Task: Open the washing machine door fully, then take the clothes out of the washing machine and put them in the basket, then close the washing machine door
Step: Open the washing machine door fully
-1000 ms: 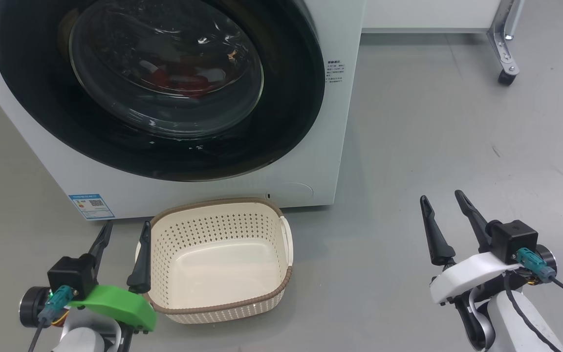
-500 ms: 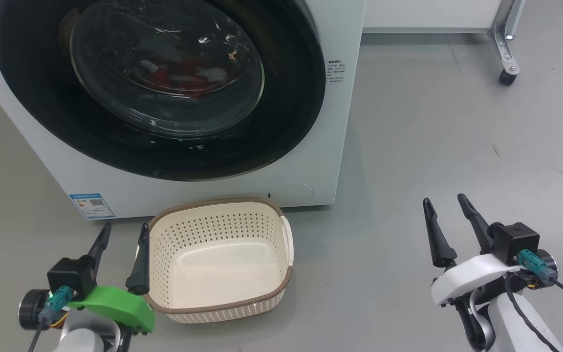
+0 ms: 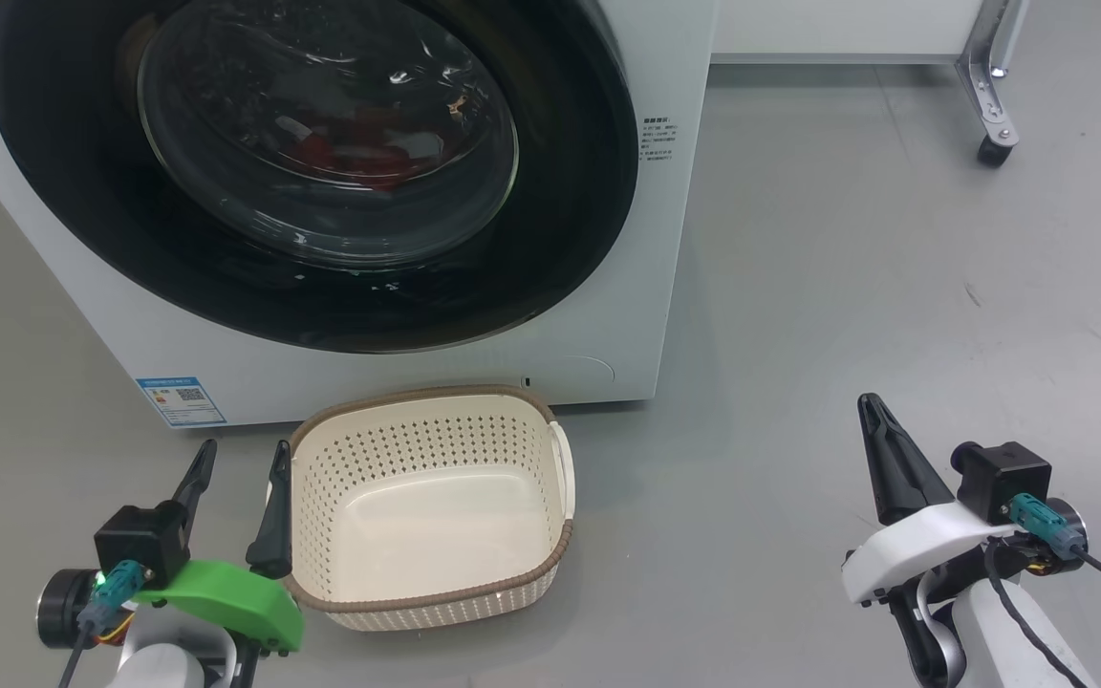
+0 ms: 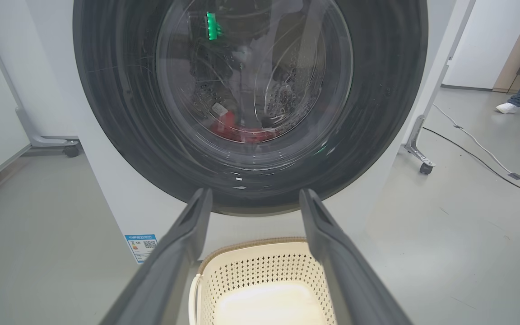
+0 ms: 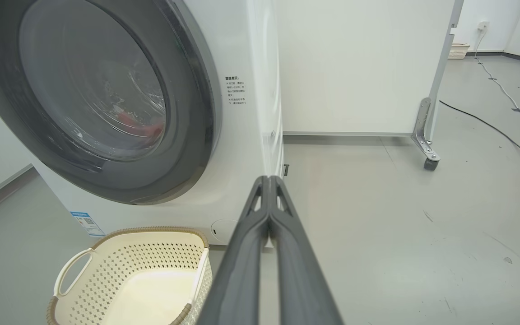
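Hovering low before washer [image 3: 665, 287], door [image 3: 560, 191] was shut, task unstarted. My right gripper [image 3: 868, 403] sat pinched closed, empty, likely ready to hook door edge. My left gripper [image 3: 245, 446] spread, empty, just beside basket [image 3: 417, 394]. Basket stood under door for short drop; clothes [image 3: 359, 143] lay inside washer.

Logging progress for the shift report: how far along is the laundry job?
Nothing done yet: the washing machine door is shut, the clothes lie red behind its glass, the basket is empty. In hand: nothing; left tool open, right tool shut, both free. All three steps remain.
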